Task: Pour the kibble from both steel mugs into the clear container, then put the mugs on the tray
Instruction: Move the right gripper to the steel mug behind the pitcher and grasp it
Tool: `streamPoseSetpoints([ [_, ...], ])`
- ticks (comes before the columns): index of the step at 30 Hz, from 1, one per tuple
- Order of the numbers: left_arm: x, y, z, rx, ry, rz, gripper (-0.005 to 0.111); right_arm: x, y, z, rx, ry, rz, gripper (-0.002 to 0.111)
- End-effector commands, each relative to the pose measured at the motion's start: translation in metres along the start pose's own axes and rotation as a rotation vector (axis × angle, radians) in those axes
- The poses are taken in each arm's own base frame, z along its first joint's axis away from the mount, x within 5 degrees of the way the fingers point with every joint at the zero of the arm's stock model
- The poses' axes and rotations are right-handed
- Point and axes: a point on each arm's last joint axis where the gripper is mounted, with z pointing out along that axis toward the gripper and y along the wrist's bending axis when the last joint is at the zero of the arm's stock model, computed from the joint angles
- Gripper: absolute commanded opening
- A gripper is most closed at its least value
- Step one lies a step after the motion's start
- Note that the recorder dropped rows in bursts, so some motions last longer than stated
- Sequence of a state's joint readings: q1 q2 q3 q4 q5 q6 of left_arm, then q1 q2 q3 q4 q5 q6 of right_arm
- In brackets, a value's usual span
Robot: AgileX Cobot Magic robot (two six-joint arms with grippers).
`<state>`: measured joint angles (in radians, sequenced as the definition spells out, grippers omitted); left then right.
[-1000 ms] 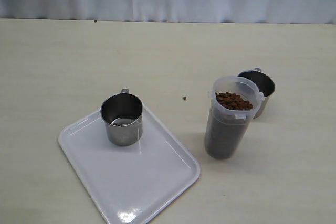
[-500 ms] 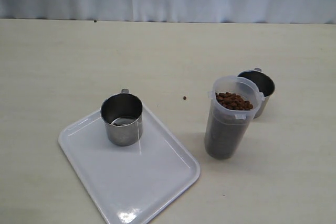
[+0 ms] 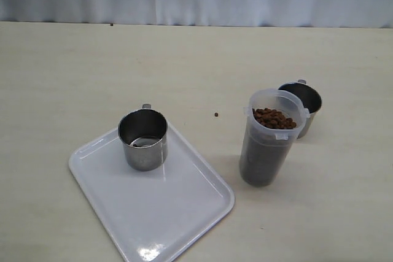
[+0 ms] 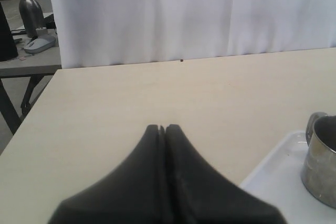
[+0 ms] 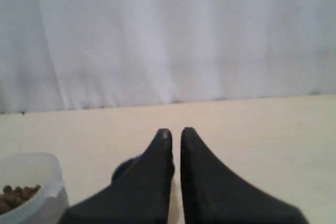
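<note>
Steel mug (image 3: 142, 140) on tray (image 3: 178, 213); second mug (image 3: 312, 102) at one o'clock from clear container (image 3: 265, 151) of kibble (image 3: 273, 118) — left gripper (image 4: 162, 128) pinched together, right gripper (image 5: 176, 132) slightly open (both empty).

No writing can be read in any view.

The white tray (image 3: 153, 213), the steel mug (image 3: 142, 142) standing on the tray, the second steel mug (image 3: 307, 99) off the tray and the clear container (image 3: 265, 151) beside the tray all show plain surfaces, with no letters, numbers, brand marks or signs to make out. In the left wrist view, the dark bottle (image 4: 30, 10) on the grey neighbouring worktop (image 4: 26, 66), well apart from the tray, is too small and blurred to tell whether it carries any print.
</note>
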<state>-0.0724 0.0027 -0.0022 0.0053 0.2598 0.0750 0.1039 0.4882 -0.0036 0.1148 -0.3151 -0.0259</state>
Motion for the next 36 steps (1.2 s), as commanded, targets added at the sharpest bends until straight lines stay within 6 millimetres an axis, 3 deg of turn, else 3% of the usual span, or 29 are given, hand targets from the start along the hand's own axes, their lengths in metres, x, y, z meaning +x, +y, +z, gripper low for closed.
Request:
streamPoseSetpoints([
  [1,0.0,0.0,0.0,-0.003,-0.012,0.001,0.0,0.014,0.002,0.025,-0.02,0.1,-0.089,0.006],
  [5,0.0,0.0,0.0,-0.003,-0.012,0.001,0.0,0.031,0.003,0.049,-0.034,0.222,-0.12,0.029],
  [10,0.0,0.0,0.0,-0.003,-0.012,0.001,0.0,0.05,0.004,0.088,-0.04,0.4,-0.133,0.09],
  [13,0.0,0.0,0.0,-0.003,-0.012,0.001,0.0,0.059,0.004,0.105,-0.04,0.437,-0.134,0.11],
  [21,0.0,0.0,0.0,-0.003,-0.012,0.001,0.0,0.077,0.015,0.136,-0.19,0.447,-0.209,0.11],
  [36,0.0,0.0,0.0,-0.005,-0.01,0.009,0.0,0.093,0.016,0.196,-0.189,0.448,-0.218,0.11],
])
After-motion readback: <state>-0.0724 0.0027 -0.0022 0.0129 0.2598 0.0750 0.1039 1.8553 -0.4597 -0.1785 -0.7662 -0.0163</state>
